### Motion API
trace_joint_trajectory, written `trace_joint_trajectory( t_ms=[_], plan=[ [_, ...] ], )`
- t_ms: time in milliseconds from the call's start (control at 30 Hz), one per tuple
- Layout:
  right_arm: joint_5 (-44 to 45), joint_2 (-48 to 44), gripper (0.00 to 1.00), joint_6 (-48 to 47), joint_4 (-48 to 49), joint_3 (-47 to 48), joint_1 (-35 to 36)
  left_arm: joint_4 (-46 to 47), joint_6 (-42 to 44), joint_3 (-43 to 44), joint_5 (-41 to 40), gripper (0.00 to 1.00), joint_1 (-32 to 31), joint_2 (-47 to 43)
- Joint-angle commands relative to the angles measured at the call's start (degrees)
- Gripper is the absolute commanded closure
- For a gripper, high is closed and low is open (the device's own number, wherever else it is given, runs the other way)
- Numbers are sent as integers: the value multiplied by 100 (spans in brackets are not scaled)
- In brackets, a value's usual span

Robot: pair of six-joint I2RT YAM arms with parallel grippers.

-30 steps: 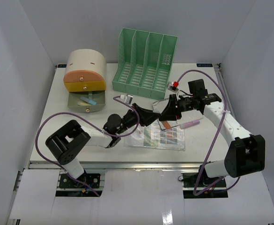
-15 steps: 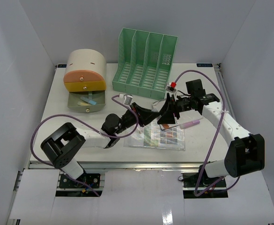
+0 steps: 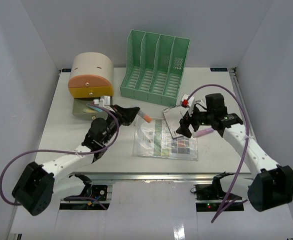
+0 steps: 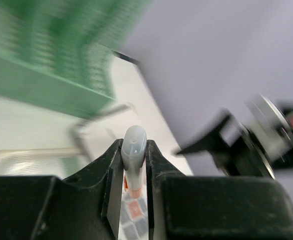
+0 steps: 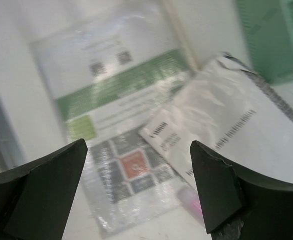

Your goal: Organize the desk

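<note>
One left end effector (image 3: 132, 112), clamping a pen (image 3: 145, 117), hangs over the desk (image 3: 61, 125).

The right gripper (image 5: 138, 160) hangs with its jaws wide apart and nothing between them; its two black fingers (image 5: 46, 185) fill the lower left and lower right corners. Under it, on the white desk (image 5: 8, 60), lies a printed sheet (image 5: 116, 85) in a shiny clear sleeve, with a green band across the middle and a grid of grey squares around an orange one lower down. A white spiral-bound notebook (image 5: 221, 120) lies tilted over the sheet's right side. A blurred pink thing (image 5: 189, 197) shows beside the right-hand finger. A green rack (image 5: 276, 35) fills the upper right corner.
</note>
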Motion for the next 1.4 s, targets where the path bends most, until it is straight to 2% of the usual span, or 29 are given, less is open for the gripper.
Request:
trace_joint_trajectory(
  t_ms=[0, 100, 167, 267, 367, 567, 600, 667, 700, 733, 833, 867, 967, 1133, 1267, 1367],
  plan=[
    [1615, -729, 10, -170, 996, -483, -178, -2884, -893, 169, -1260, 100, 1331, -912],
    [1016, -866, 7, -389, 755, -653, -269, -3661, -1125, 457, -1455, 100, 2117, -1078],
    [792, -1012, 4, -584, 757, -853, -273, -4261, -1293, 766, -1347, 100, 2838, -873],
    [605, -1185, 0, -810, 744, -965, -282, -4821, -1632, 1371, -883, 100, 3624, -152],
    [625, -1214, 5, -875, 671, -964, -288, -5096, -1869, 1789, 166, 100, 4508, 635],
    [913, -1200, 2, -1233, 480, -926, -322, -5017, -1867, 2205, 1034, 99, 4937, 1615],
    [881, -1153, 2, -1623, 223, -892, -322, -4979, -1809, 2246, 1141, 92, 4964, 1690],
    [763, -999, 2, -3354, -703, -782, -322, -4817, -1678, 2235, 1355, 58, 5021, 1712],
    [792, -948, 2, -4225, -1033, -799, -328, -4749, -1598, 2229, 1454, 46, 5044, 1692],
    [902, -923, 2, -5008, -1209, -882, -341, -4702, -1509, 2230, 1543, 40, 5062, 1650],
    [1686, -610, 7, -6506, -1409, -1087, -488, -4563, -1146, 2229, 1828, 23, 5105, 1382],
    [1692, -452, 7, -6741, -1411, -1036, -550, -4502, -1023, 2221, 1926, 22, 5105, 1294],
    [2072, 330, 16, -7083, -1778, -601, -781, -4237, -500, 2138, 2275, 12, 5104, 823],
    [2544, 1329, 24, -7455, -1911, -128, -867, -3459, 207, 1423, 3103, 3, 5105, -227],
    [2554, 1812, 25, -7331, -1829, 105, -866, -2677, 1, 597, 4096, 2, 5044, -1325],
    [2572, 2201, 27, -7209, -1743, 281, -858, -2411, -487, 195, 4926, 2, 5019, -1729]
  ],
)
